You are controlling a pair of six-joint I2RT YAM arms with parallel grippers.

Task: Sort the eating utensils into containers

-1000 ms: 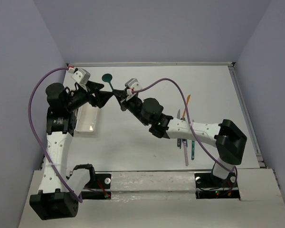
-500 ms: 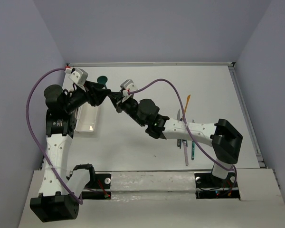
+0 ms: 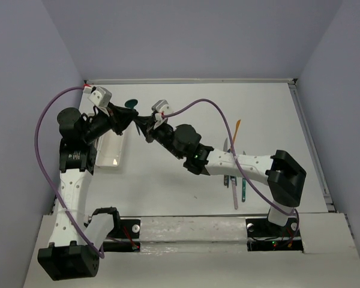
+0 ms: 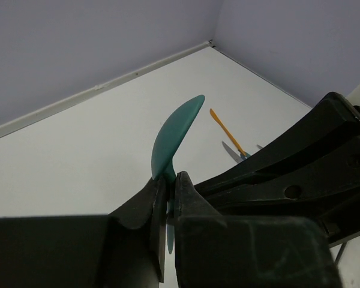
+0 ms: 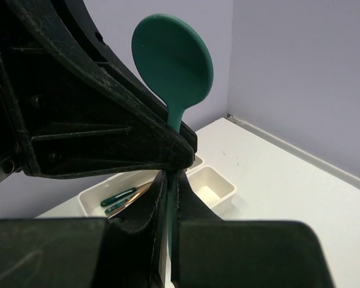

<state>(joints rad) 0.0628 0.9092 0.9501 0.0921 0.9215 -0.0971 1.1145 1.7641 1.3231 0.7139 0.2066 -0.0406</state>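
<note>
From above, both arms reach toward the far left of the tabletop [image 3: 168, 186]. Their forearms angle toward each other, so the left claw [image 3: 132, 117] and right claw [image 3: 140, 122] meet tip to tip. A teal spoon [image 3: 130, 103] pokes out beyond them, held off the surface. Only its round bowl and the end of its handle show, because the rest is lost among the black fingers, and neither grip can be read here. The white trays [image 3: 111, 147] lie just beside the spoon, half covered by the left arm. A cluster of utensils [image 3: 235, 183] lies well apart, partly under the right forearm, with an orange utensil [image 3: 237, 127] farther back.

In the left wrist view, the left claw is pressed together on the spoon's handle, and the bowl rises edge-on past the tips. The right claw's dark body fills the lower right, cut off by the frame.

In the right wrist view, the right claw is clamped on the same handle. The bowl stands upright and faces the camera. The left claw's body blocks the left side. Below, one tray compartment holds teal-handled pieces, mostly hidden.
</note>
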